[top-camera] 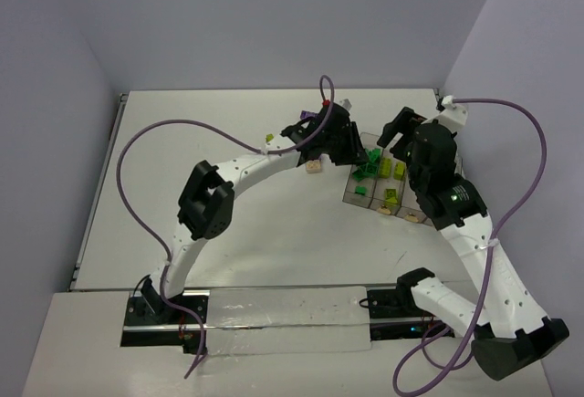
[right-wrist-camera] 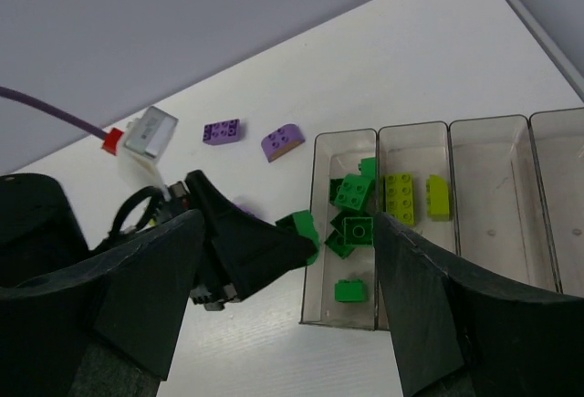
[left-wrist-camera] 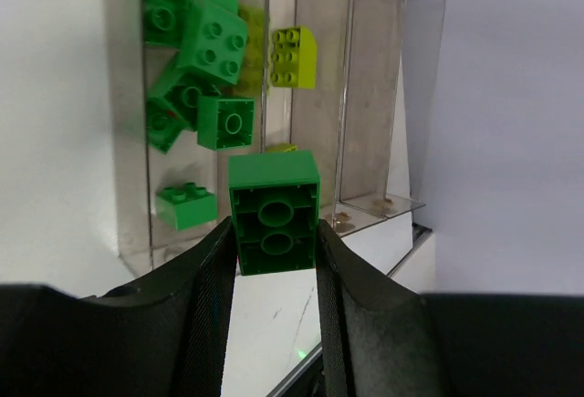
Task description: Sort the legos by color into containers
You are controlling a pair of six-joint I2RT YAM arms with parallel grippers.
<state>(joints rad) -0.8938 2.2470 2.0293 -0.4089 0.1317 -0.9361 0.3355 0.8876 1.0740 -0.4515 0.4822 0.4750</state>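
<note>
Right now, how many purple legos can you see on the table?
2. A studded purple lego and a rounded purple lego lie side by side on the table, outside the bins. Others may hide behind the left arm.

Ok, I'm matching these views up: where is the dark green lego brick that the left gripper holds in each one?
Left wrist: the dark green lego brick sits low centre, clamped in the left gripper.
Right wrist: mid-picture, just left of the bins.
Top external: at the left gripper's tip, hard to separate from binned bricks.
Shared landmark: the smoky transparent bin of green bricks.
</note>
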